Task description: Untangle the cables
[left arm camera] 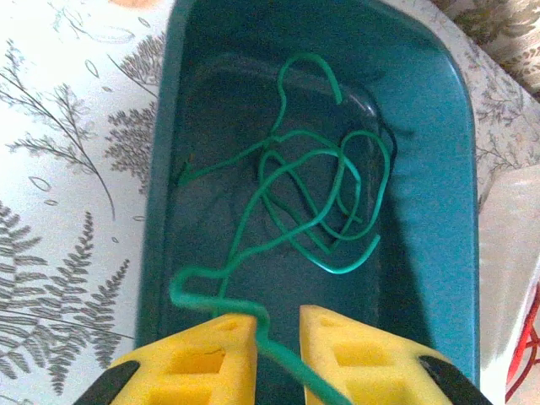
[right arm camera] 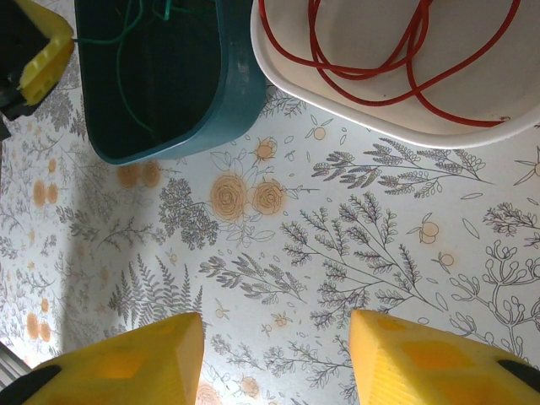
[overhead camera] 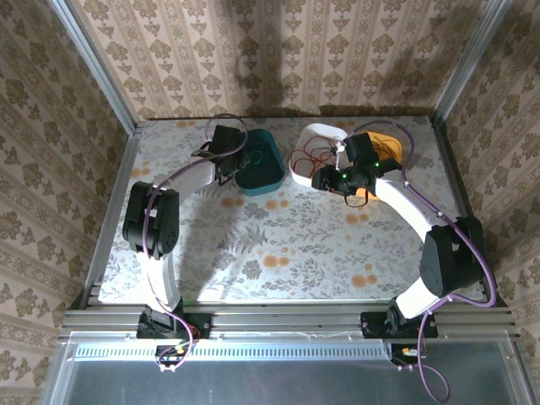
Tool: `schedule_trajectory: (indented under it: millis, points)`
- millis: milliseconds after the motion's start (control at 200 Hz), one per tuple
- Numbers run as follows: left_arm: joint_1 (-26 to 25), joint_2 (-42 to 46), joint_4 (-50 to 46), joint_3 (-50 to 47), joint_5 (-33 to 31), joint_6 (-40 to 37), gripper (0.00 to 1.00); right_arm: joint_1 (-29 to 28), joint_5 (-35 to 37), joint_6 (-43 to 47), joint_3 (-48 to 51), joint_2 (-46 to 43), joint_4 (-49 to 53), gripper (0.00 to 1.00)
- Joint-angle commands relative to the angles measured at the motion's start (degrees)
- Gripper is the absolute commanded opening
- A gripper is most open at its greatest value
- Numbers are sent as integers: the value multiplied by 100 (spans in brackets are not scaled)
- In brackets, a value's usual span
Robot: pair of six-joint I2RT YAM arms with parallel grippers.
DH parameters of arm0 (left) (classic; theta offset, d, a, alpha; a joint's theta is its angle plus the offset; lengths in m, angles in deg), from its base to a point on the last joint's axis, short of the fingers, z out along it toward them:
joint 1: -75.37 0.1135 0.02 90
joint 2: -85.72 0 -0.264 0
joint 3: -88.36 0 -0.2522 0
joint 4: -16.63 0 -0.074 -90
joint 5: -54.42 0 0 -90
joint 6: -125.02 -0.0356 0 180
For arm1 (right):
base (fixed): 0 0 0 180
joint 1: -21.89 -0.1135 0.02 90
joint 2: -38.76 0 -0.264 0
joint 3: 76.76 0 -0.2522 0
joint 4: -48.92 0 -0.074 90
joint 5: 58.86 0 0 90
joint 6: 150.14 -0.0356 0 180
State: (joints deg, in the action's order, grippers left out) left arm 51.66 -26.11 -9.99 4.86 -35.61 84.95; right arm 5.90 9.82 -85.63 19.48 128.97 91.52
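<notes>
Top view: we find the left gripper [overhead camera: 226, 171] at the teal tub's [overhead camera: 268, 160] left edge and the right gripper [overhead camera: 325, 179] just beside the white tub [overhead camera: 305, 135], where the red cable [overhead camera: 308, 157] lies.

Left wrist view: the claw is released. The green cable [left arm camera: 337, 268] passes loosely between the parted fingers and coils inside the teal tub.

Right wrist view: the claw is released and empty, above the table [right arm camera: 337, 236].

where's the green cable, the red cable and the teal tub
green cable [left arm camera: 337, 270], left wrist view, lower bend of its loop
red cable [right arm camera: 363, 74], right wrist view, bottom of the bundled loops
teal tub [left arm camera: 434, 186], left wrist view, its right inner wall
</notes>
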Motion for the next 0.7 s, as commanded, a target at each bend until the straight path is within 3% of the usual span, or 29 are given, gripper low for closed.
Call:
schedule_trajectory:
  millis: [0, 100, 200, 275, 340, 480, 695]
  points:
    - [-119, -63, -120, 317, 62, 239, 25, 11, 136, 105, 56, -193, 135, 50]
    - [-174, -66, -119, 409, 115, 163, 33, 7, 151, 101, 56, -231, 129, 50]
    - [-193, 138, 252, 207, 48, -23, 49, 28, 286, 117, 89, -326, 131, 50]
    - [-214, 441, 850, -113, -107, -414, 68, 103, 463, 80, 145, -435, 139, 50]
    - [-208, 757, 1490, -451, -87, -850, 76, 241, 589, -8, 241, -557, 67, 51]
    - [-214, 1386, 2648, -1167, 154, -1567, 81, 598, 664, -248, 429, -813, -162, 51]
    - [-209, 2070, 2983, -1824, 304, -2339, 82, 792, 718, -307, 441, -877, -194, 52]
